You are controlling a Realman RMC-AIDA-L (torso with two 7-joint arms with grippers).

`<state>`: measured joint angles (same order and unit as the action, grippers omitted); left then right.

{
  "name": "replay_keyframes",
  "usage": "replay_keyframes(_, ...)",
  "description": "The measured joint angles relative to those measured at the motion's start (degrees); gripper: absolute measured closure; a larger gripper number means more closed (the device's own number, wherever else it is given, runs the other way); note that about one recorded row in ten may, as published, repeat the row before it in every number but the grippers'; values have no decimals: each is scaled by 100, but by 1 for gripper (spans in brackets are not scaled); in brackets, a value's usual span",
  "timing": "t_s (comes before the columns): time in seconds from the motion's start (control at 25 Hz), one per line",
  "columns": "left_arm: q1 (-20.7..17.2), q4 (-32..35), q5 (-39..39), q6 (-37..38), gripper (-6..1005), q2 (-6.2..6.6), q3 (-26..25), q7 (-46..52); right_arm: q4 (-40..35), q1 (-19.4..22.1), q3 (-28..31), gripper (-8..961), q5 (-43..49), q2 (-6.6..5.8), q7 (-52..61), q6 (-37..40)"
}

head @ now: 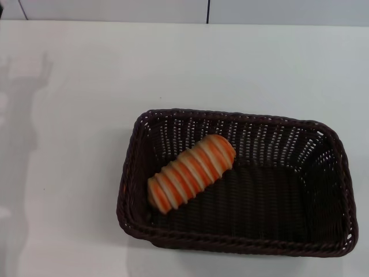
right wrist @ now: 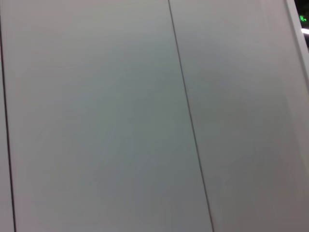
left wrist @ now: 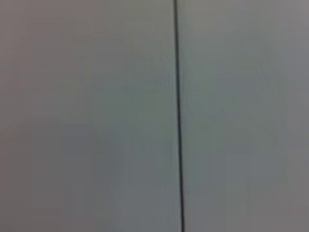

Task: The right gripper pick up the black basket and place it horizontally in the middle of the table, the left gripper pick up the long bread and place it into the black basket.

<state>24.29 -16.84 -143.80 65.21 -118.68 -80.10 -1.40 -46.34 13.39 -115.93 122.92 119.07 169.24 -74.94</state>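
The black basket (head: 134, 173) lies lengthwise across the white table (head: 75, 115), in the near right part of the head view. Inside it, toward its left end, the long bread (head: 191, 172) rests at a slant on the woven floor, with orange and cream stripes. Neither the left gripper nor the right gripper shows in any view. A faint arm shadow falls on the table at the far left. Both wrist views show only grey wall panels with thin dark seams.
A grey panelled wall (head: 115, 8) runs along the table's far edge, with a dark seam (head: 207, 10). The basket's near rim reaches close to the table's front edge.
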Motion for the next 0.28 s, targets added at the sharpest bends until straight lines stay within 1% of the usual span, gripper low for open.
replay_keyframes(0.08,-113,2,-14,-32,155,1,12,26,32,-30,-9,146,-1,1,1,-3)
replay_keyframes(0.24,-196,5,-39,-87,155,2,72,32,116,-94,-11,145,-2,3,3,-11)
replay_keyframes(0.28,-225,34,-43,-127,155,3,156,34,116,-94,-11,145,-2,3,3,-11)
